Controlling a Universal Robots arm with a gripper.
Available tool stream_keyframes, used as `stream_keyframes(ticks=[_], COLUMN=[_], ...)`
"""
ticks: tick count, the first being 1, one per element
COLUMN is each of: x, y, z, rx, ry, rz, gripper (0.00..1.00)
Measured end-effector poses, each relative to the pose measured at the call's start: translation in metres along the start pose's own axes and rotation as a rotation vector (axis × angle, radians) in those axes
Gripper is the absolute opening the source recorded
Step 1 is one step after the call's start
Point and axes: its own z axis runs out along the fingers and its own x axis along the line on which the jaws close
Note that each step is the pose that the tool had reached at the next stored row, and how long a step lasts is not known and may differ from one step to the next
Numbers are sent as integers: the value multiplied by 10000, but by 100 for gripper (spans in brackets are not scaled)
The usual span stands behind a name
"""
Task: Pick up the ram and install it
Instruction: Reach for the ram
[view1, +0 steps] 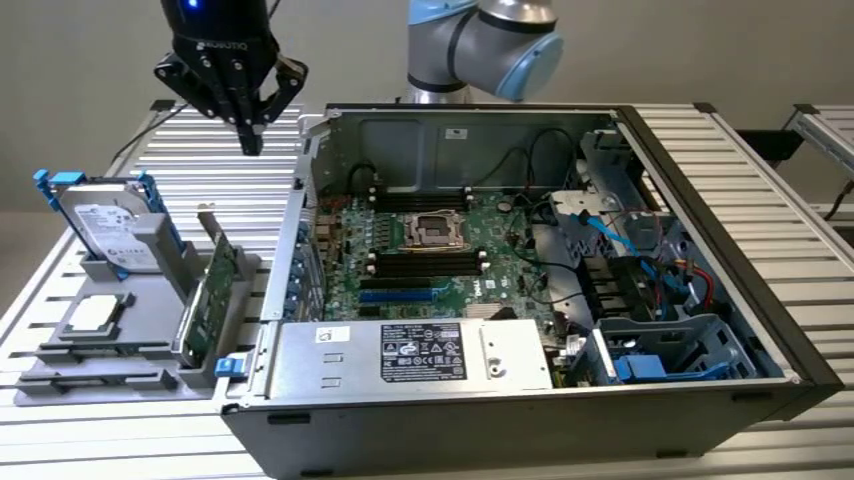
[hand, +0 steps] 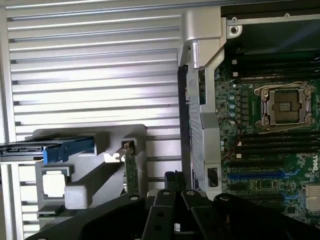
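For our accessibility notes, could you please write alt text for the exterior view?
A shut pincer hovers above the table, on the exterior view's left of an open computer case. Close by, a grey holder carries a drive, a chip and upright green boards.

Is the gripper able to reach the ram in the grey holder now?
Probably yes. The gripper hangs high near the grey holder, and nothing covers the top of the ram. The taller expansion card stands close beside it, so room looks tight.
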Motion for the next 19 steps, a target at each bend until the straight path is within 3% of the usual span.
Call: stream_keyframes(ticks=[6,14,19], x=[270,623,730], y=[-58,-151,-228], z=[19,54,65], rx=[-2,-13,-13], ry=[-31,-194,-203], rz=[-1,-10,-44], gripper=[11,11,11])
